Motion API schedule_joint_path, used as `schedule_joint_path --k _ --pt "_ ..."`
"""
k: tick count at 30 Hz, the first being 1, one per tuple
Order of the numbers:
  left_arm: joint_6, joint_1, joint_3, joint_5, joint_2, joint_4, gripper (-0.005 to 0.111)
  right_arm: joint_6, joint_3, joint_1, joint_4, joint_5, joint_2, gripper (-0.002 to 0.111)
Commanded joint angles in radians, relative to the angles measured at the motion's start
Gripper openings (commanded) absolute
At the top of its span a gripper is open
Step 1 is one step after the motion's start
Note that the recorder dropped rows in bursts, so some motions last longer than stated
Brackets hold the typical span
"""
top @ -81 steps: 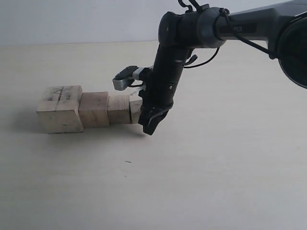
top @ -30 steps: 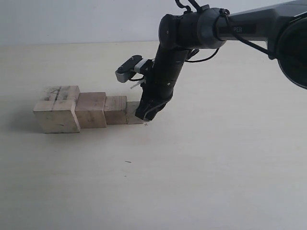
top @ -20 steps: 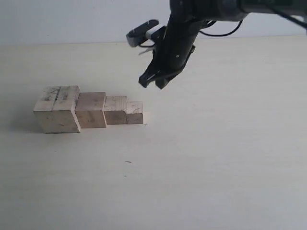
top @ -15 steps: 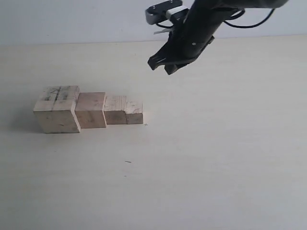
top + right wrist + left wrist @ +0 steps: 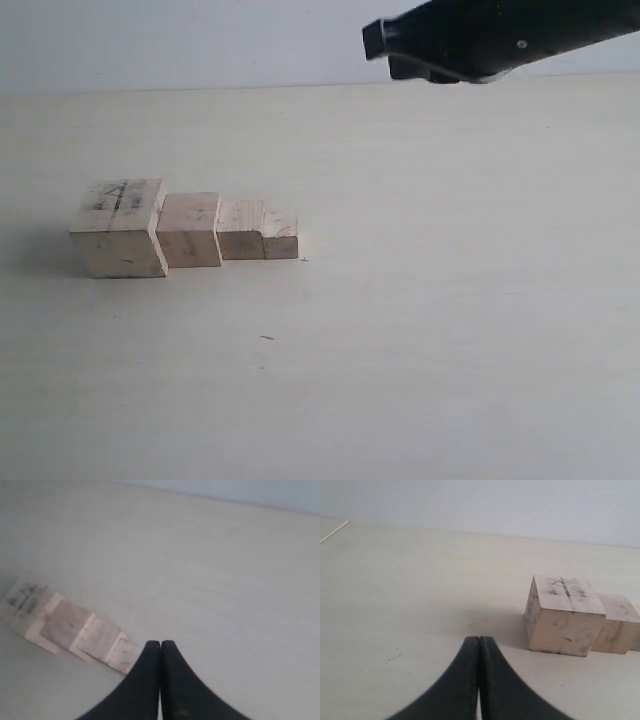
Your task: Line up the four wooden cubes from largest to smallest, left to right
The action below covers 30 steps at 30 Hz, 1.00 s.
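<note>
Four pale wooden cubes stand in a touching row on the table at the left of the exterior view. The largest cube (image 5: 119, 227), with dark scribbles on top, is leftmost; then come the second cube (image 5: 191, 229), the third cube (image 5: 241, 229) and the smallest cube (image 5: 281, 235). My right gripper (image 5: 160, 644) is shut and empty, high above the table, with the row (image 5: 75, 627) below it. In the exterior view only a dark part of the right arm (image 5: 480, 38) shows at the top. My left gripper (image 5: 479, 640) is shut and empty, well above the table, short of the largest cube (image 5: 564, 615).
The pale tabletop (image 5: 430, 300) spreads bare to the right of and in front of the row. A light wall (image 5: 180, 40) bounds its far edge. A tiny dark mark (image 5: 267, 338) lies in front of the cubes.
My right gripper left the smallest cube's end of the row, rose, and swung up to the right until only the arm shows. The cubes shifted slightly to the left.
</note>
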Motion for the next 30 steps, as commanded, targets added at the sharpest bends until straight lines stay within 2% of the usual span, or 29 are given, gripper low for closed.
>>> schedule_joint_path --k 1,9,17,22,30 --pt "-0.008 -0.005 0.0 -0.009 -0.007 -0.001 0.0 0.012 0.004 -0.002 0.017 -0.01 -0.085 0.0" --pt "-0.008 -0.005 0.0 -0.009 -0.007 -0.001 0.0 0.002 0.004 -0.002 0.012 -0.01 -0.154 0.0" --pt "-0.008 -0.005 0.0 -0.009 -0.007 -0.001 0.0 0.032 0.004 -0.025 -0.207 -0.002 -0.28 0.0" --pt "-0.008 -0.005 0.0 -0.009 -0.007 -0.001 0.0 0.09 0.061 -0.19 -0.21 0.015 -0.417 0.0" --pt "-0.008 -0.005 0.0 -0.009 -0.007 -0.001 0.0 0.095 0.339 -0.489 -0.255 0.013 -0.747 0.0"
